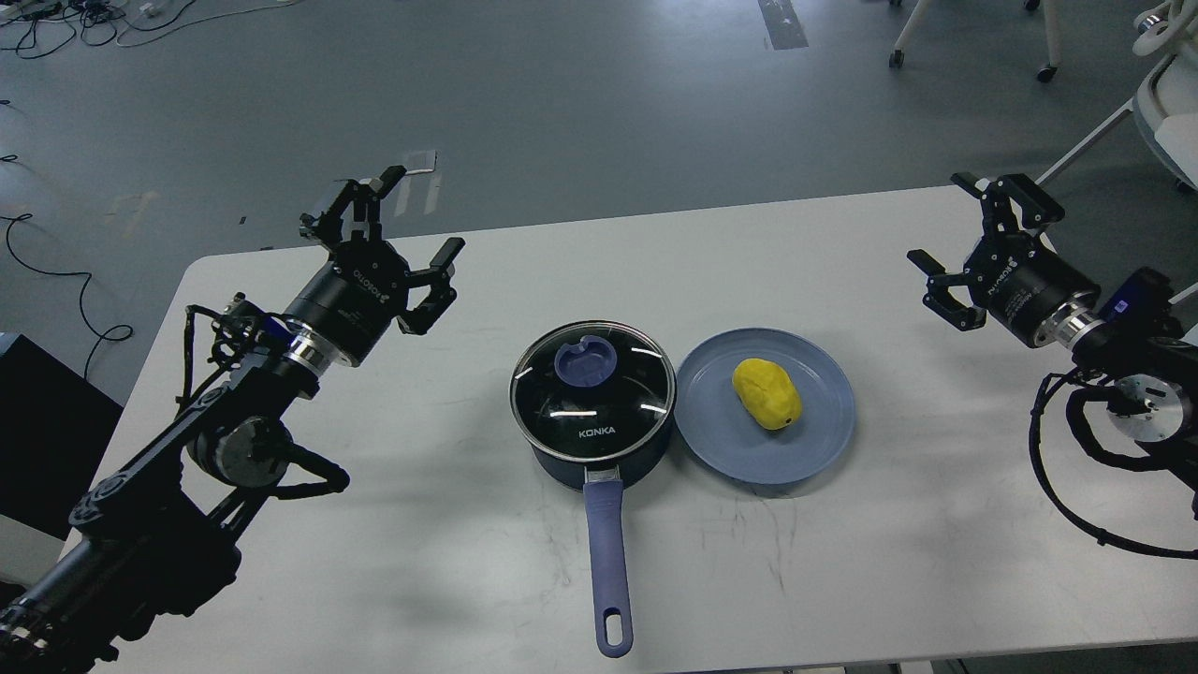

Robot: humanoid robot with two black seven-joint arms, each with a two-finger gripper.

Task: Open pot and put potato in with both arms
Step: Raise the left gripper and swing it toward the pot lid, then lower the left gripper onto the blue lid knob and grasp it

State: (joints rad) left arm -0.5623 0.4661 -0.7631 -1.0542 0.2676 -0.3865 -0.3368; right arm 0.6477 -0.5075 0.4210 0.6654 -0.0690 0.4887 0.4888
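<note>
**Both claws spread wide, lid on, potato waiting on the plate**

Left claw (398,248) hung at the upper left of the frame, fingers splayed wide and gripping nothing, well apart from the pot (592,402) at the centre of the table (889,562). The right claw (973,253) hung at the upper right, likewise wide and empty. The glass lid (592,388) sat closed on the pot, its blue knob (587,361) toward the upper part of the lid, down and to the right of the left claw. The pot's long handle (608,562) ran straight toward the bottom edge of the frame.

The potato (767,393) lay on a blue plate (814,449) just right of the pot, the rims nearly touching; its long axis tilted from upper left to lower right. It lay down and left of the right claw, which looked the nearer arm to it, as the left was to the knob. Nothing stood between either claw and its likely target. The lid would probably have to come off first.
</note>
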